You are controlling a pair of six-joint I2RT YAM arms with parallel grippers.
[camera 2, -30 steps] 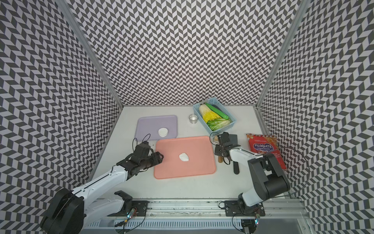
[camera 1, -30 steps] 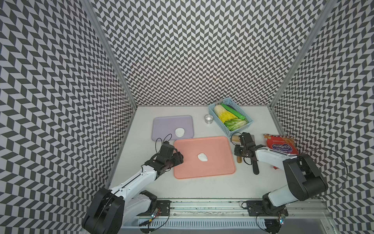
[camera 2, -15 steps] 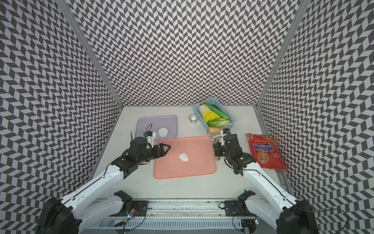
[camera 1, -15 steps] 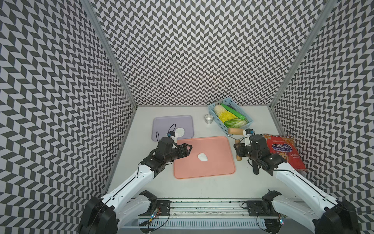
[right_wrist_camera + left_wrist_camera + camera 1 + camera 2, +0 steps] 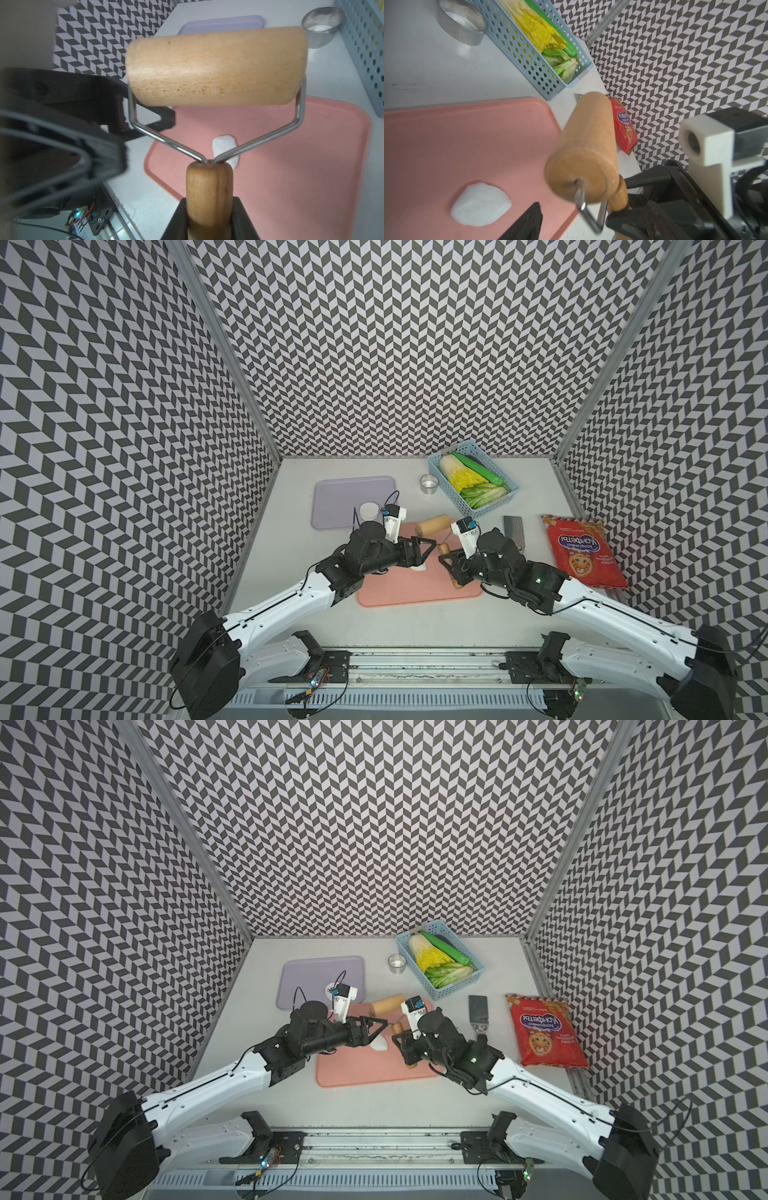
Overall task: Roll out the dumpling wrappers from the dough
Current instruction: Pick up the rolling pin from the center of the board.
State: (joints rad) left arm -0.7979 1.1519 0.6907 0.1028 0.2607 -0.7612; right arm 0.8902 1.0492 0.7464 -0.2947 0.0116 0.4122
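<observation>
A small lump of white dough [image 5: 420, 568] [image 5: 480, 204] lies on the pink tray [image 5: 415, 593]. My right gripper [image 5: 453, 572] [image 5: 208, 220] is shut on the handle of a wooden roller [image 5: 434, 524] [image 5: 216, 66], which hangs tilted above the tray's far right part, beside the dough. Over the dough is my left gripper [image 5: 428, 553] [image 5: 380, 1033], open and empty, its tips close to the roller's handle. One dark finger [image 5: 529, 222] shows next to the dough. A round white dumpling wrapper [image 5: 368, 511] rests on the purple tray [image 5: 340, 502].
A metal ring cup [image 5: 429, 484] stands behind the pink tray. To its right is a blue basket [image 5: 490, 506] of vegetables. A metal spatula [image 5: 514, 531] and a red snack bag [image 5: 582, 551] lie at the right.
Both arms have reached out over the pink tray. The right gripper has carried the roller from the table at the tray's right to above it. The left gripper has moved right, over the dough.
</observation>
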